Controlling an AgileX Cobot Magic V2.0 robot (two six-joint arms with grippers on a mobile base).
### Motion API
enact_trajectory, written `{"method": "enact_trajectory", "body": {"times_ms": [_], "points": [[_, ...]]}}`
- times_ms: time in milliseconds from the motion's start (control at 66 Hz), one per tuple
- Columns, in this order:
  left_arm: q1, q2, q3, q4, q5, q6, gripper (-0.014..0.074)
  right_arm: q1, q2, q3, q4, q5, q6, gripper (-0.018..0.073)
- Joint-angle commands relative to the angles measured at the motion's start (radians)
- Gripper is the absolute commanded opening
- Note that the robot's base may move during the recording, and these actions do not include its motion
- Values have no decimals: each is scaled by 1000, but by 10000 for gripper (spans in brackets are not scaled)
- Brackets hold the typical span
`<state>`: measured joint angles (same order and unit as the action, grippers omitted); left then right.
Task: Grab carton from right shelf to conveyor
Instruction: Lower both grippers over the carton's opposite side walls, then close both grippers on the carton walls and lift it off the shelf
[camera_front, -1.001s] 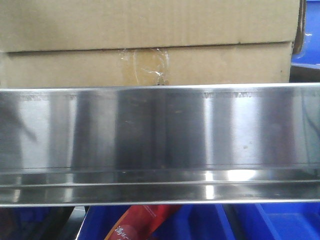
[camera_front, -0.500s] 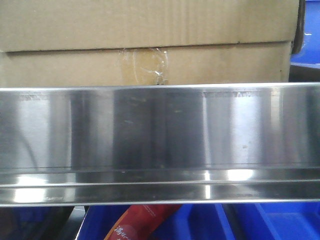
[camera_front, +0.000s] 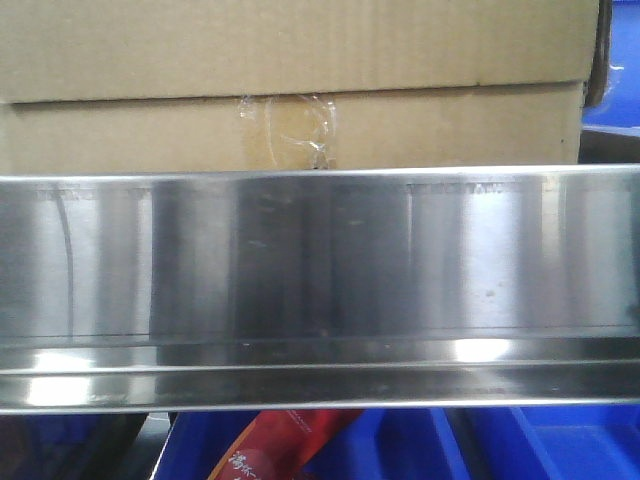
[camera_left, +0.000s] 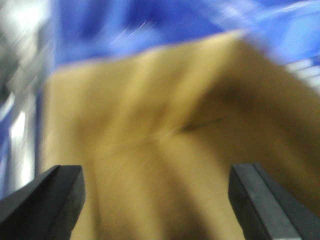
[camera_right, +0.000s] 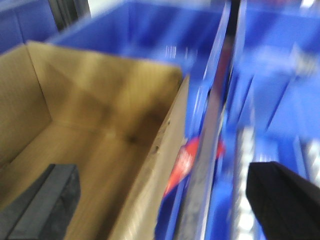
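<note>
- Hanging my left gripper over the carton, I am holding its two dark fingers wide apart, gripping nothing.
- I am spreading my right gripper too, straddling the carton's side wall: one finger over its inside, the other over the blue bins.
- The carton is sitting on the right shelf, behind its steel rail.

The carton is matt brown corrugated cardboard with a glossy patch of clear tape, the right shelf is shiny brushed steel, and the blue bins look smooth plastic.
</note>
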<state>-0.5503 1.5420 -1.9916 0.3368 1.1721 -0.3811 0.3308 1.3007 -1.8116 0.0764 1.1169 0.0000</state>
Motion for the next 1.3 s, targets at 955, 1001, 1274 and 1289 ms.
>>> {"method": "enact_trajectory", "body": {"times_ms": [955, 1001, 1274, 1289], "points": [[238, 220, -37, -92, 49, -6, 486, 3, 442, -188, 0, 50, 18, 559], [238, 228, -37, -92, 49, 6, 486, 3, 450, -188, 0, 50, 18, 558], [246, 255, -37, -89, 49, 11, 390, 3, 489, -188, 0, 53, 18, 142], [248, 257, -37, -89, 49, 11, 370, 3, 491, -188, 0, 54, 18, 105]]}}
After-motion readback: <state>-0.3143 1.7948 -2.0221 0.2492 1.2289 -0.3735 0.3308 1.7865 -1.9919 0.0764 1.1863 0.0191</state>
